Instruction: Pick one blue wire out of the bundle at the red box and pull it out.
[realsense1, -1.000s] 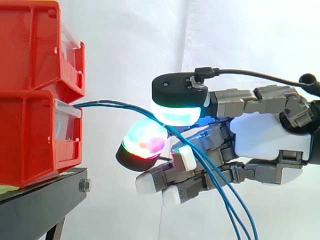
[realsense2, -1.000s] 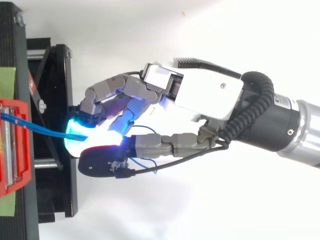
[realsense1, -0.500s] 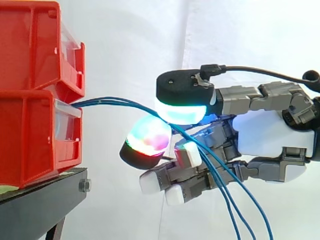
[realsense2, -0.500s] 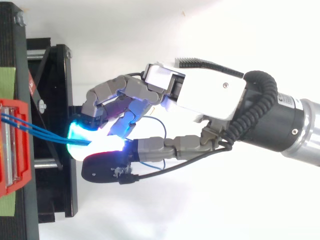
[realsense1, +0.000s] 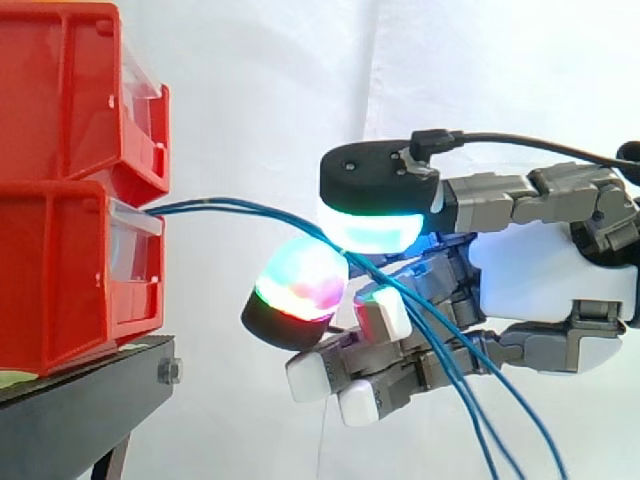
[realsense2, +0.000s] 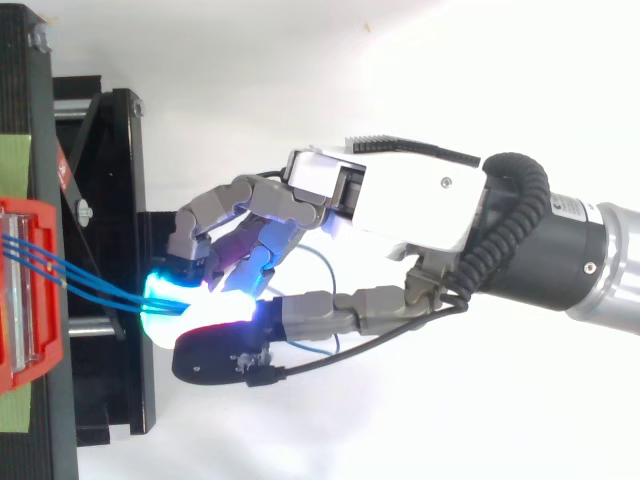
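Note:
Three thin blue wires (realsense1: 240, 207) come out of the front of the lower red bin (realsense1: 60, 280) and arc to the right. In the top view the wires (realsense2: 90, 285) draw together from the bin (realsense2: 30, 290) toward the glowing pads. My hand (realsense1: 550, 270) reaches in from the right and is shut on the wires, pinching them between a cyan-glowing pad (realsense1: 370, 225) above and a multicoloured pad (realsense1: 300, 285) below. I cannot tell how many wires sit in the pinch. Past the pads the wires hang down to the lower right.
A second red bin (realsense1: 60, 90) is stacked on the lower one. Both rest on a black stand (realsense1: 80, 400) at the left, with a bolt at its corner. A white curtain (realsense1: 300, 80) hangs behind. The other fingers are curled below the wires.
My hand has drawn slightly away from the bin, to the right, still pinching. The wires have spread apart near the bin, and one hanging strand has swung out further right.

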